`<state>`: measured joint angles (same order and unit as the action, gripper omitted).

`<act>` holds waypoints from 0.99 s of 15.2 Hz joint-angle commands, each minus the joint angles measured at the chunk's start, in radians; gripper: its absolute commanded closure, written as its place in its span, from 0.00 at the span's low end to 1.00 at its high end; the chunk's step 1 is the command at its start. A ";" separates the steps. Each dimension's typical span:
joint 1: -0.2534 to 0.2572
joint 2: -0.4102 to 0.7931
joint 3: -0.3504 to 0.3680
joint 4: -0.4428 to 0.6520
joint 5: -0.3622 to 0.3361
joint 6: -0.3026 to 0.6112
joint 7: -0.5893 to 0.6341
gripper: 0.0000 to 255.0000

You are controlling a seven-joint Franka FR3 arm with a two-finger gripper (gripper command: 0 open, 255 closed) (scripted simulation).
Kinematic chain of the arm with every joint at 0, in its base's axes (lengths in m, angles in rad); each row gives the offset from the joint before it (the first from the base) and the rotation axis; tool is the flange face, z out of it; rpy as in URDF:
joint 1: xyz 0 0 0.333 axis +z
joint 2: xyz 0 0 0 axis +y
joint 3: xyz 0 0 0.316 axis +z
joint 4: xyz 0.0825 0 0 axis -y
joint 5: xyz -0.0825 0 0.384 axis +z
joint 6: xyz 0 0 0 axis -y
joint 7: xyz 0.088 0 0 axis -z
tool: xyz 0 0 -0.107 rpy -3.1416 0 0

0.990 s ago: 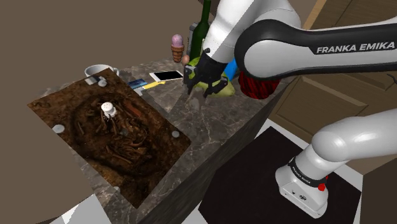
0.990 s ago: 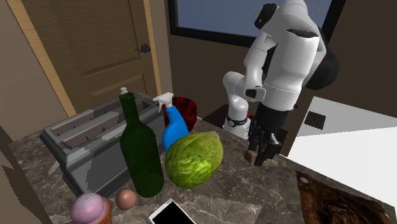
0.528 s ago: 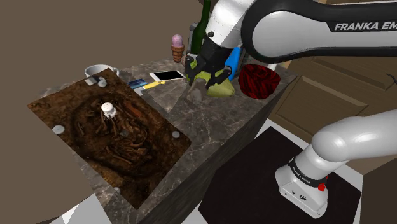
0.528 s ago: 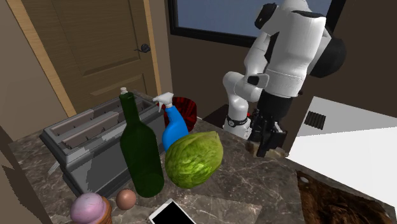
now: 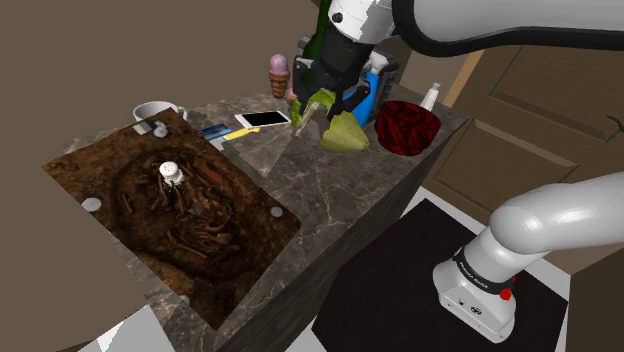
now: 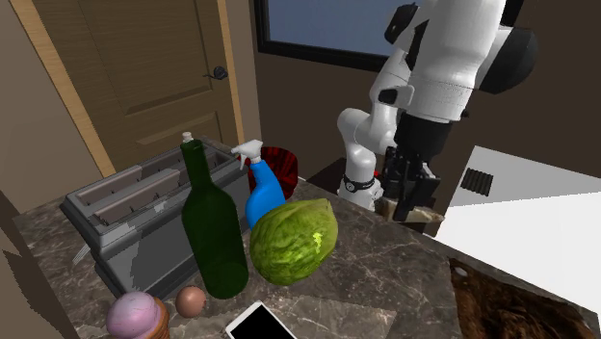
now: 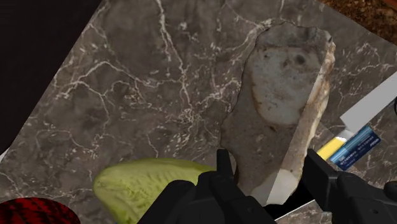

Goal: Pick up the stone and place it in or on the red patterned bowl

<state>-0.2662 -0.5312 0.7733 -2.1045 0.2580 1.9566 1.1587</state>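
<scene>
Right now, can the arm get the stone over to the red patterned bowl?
Probably yes: the fingers hold the stone off the counter; the cabbage sits between it and the red patterned bowl, so pass above.

I see the flat, grey-tan stone (image 7: 280,95) clasped in the gripper (image 7: 267,167); the dark red patterned bowl (image 5: 407,128) sits upright at the shoulder view's right.

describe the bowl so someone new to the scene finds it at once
Find the dark marble counter; go to its far corner at the shoulder view's right. The bowl stands there beside the green cabbage. It alone is deep red with black patterning.
</scene>
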 commanded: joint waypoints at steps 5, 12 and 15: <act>0.022 -0.059 -0.097 -0.042 0.014 -0.031 -0.083 1.00; 0.036 -0.156 -0.282 -0.169 0.012 -0.037 -0.266 1.00; 0.028 -0.183 -0.354 -0.207 -0.002 -0.039 -0.342 1.00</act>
<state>-0.2364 -0.7036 0.4427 -2.2997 0.2599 1.9204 0.8424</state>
